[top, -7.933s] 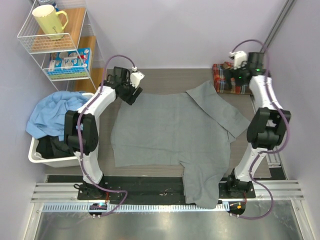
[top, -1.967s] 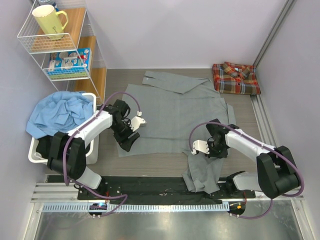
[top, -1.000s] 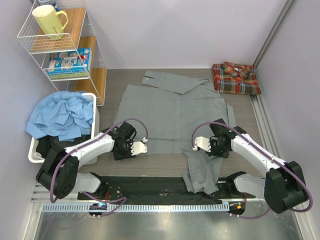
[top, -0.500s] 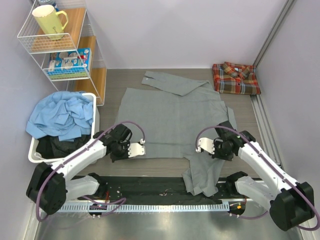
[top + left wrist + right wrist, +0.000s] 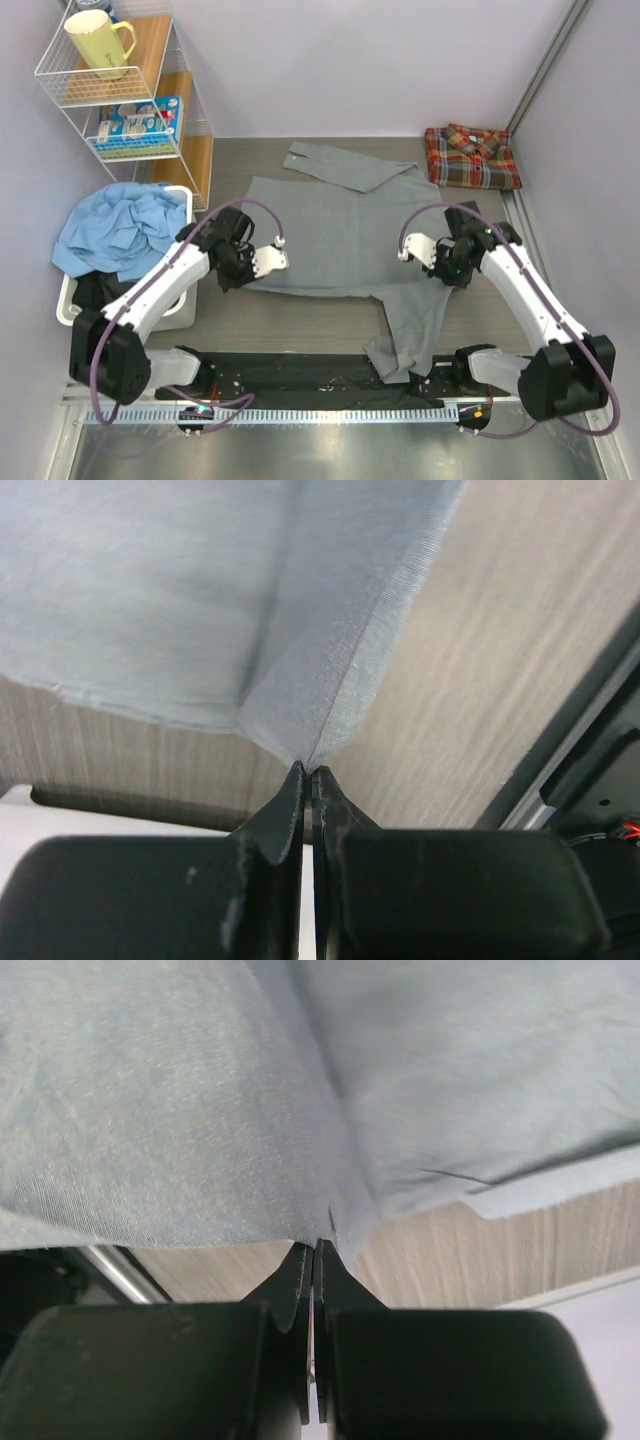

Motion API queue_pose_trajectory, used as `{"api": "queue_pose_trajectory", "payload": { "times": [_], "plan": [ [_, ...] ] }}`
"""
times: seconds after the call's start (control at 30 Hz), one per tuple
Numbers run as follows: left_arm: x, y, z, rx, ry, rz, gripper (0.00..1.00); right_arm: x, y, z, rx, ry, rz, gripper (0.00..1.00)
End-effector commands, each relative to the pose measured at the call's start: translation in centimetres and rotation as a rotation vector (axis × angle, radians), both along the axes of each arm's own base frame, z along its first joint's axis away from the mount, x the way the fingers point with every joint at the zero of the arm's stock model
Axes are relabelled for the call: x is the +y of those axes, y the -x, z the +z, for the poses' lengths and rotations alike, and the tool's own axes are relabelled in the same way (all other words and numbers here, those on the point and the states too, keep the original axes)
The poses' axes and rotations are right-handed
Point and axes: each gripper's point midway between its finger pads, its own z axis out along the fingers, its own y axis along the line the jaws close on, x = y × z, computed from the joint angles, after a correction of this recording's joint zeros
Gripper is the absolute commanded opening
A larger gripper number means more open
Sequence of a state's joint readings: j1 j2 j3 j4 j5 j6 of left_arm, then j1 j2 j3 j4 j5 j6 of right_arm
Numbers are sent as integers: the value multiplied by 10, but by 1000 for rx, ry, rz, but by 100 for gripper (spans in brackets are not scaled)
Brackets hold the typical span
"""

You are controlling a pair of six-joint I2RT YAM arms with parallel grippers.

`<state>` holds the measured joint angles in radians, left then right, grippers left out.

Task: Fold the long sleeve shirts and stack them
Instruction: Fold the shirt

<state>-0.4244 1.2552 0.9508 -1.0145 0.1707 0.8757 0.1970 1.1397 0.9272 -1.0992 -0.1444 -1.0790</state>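
Ahead of your left gripper [image 5: 308, 772] and right gripper [image 5: 317, 1247], both pinching its hem, the grey shirt [image 5: 340, 225] stretches away.

The right gripper [image 5: 315, 1245] sits at the bottom middle of the view. Its two black fingers [image 5: 288, 1285] are pressed tip to tip with no gap, and a pinch of the grey shirt [image 5: 180, 1110] is caught between them. The cloth is lifted off the table [image 5: 470, 1250], rises from the pinch and fills the upper part of the view. A soft crease runs from the top edge down to the fingertips. At the right, a paler hemmed edge of the shirt slants across above the wood-grain table top. At the lower left, under the hanging cloth, a metal rail [image 5: 118, 1268] crosses a dark area.
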Motion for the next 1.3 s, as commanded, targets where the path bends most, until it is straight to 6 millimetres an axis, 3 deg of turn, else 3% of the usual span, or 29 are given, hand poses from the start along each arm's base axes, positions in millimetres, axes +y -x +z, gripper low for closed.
{"api": "queue_pose_trajectory", "payload": {
  "times": [0.0,0.1,0.13,0.17,0.3,0.63,0.8,0.87,0.9,1.0,1.03,1.13,1.27],
  "plan": [
    [-3,-35,11,-19,50,50,0,-2,-40,21,-49,-43,6,1],
    [-9,-57,12,-17,53,67,0,4,-53,19,-2,-63,13,1],
    [-8,-62,3,14,36,80,0,4,-58,18,3,-62,10,1],
    [-9,-73,7,-1,42,89,0,4,-62,18,8,-59,11,1],
    [-6,-98,-7,13,19,119,0,9,-84,4,61,-66,0,1],
    [5,-117,-34,55,-26,182,1,-1,-103,-39,132,-6,-77,1],
    [9,-132,-38,55,-18,278,1,-2,-112,-45,147,-37,-163,1],
    [7,-135,-42,71,-12,299,2,-2,-113,-47,168,-48,-183,7],
    [7,-135,-44,78,-12,313,3,-1,-115,-45,172,-53,-186,23],
    [11,-140,-46,95,-19,371,15,-6,-112,-40,219,-58,-236,43],
    [13,-140,-45,97,-17,385,27,-8,-113,-37,225,-73,-254,47],
    [16,-144,-30,68,9,445,44,-16,-110,-30,246,-96,-312,51],
    [8,-131,-28,111,54,438,52,-16,-98,-44,286,-88,-354,53]
  ]
}}
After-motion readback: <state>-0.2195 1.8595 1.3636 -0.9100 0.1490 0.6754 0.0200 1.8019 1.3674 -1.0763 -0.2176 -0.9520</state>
